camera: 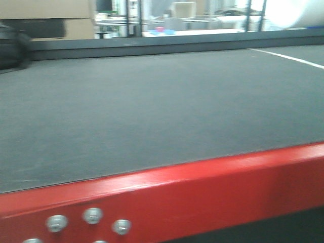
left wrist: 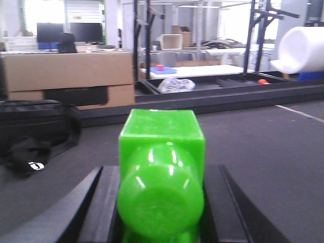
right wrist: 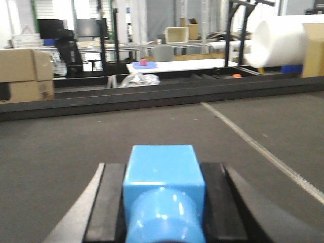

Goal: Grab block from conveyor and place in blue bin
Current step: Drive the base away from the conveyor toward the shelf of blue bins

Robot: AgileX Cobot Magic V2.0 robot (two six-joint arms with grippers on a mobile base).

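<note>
A glossy green block (left wrist: 161, 147) with a round knob facing the camera fills the left wrist view. My left gripper (left wrist: 162, 177) is shut on it, a black finger pressed to each side. A light blue block (right wrist: 163, 167) of the same shape sits in the right wrist view, and my right gripper (right wrist: 163, 174) is shut on it in the same way. Both are held just above the dark grey conveyor belt (camera: 152, 111). Neither gripper appears in the front view, and the blue bin is out of view.
The conveyor's red frame (camera: 202, 187) runs along the near edge. A white line (right wrist: 253, 147) crosses the belt on the right. Beyond the far rail (camera: 152, 45) are cardboard boxes (left wrist: 66, 71) and a large white roll (right wrist: 283, 40); a black bag lies on the near side of it, on the left.
</note>
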